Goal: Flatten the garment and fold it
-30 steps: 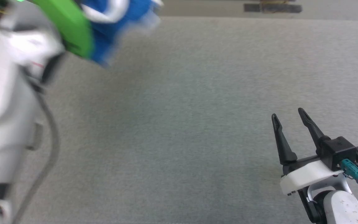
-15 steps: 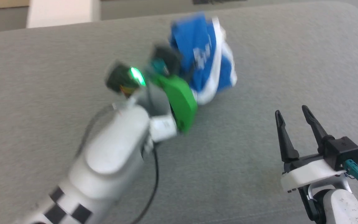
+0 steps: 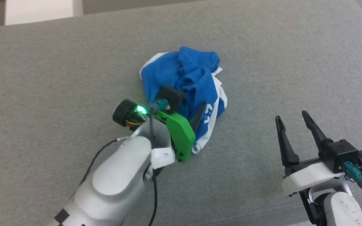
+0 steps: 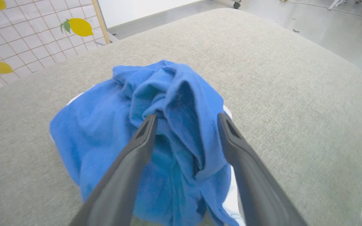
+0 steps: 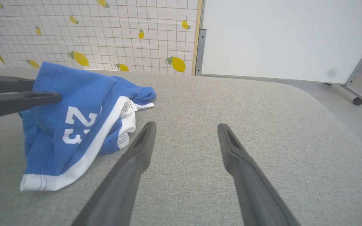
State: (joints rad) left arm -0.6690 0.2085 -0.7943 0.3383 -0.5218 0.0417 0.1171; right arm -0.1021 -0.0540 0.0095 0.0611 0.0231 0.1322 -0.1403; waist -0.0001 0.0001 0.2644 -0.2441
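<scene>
A broad grey woven-fabric padded surface (image 3: 278, 47) with a rounded corner carries everything. Near its middle lie the bright blue soft-fabric shorts with white trim (image 3: 181, 72), crumpled in a heap and not yet flattened. The left gripper (image 4: 187, 117) hangs over the heap, its two dark fingers spread wide, a raised blue fold loose between them. The right gripper (image 3: 291, 116) hovers well apart to the right, fingers spread and empty. A white "23" (image 5: 77, 124) faces that side, with a small white label (image 5: 129, 108) just beside the white band

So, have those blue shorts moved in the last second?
Yes. The shorts came down, away from the far edge of the grey cushion toward the robot, and now lie crumpled on it.
</scene>
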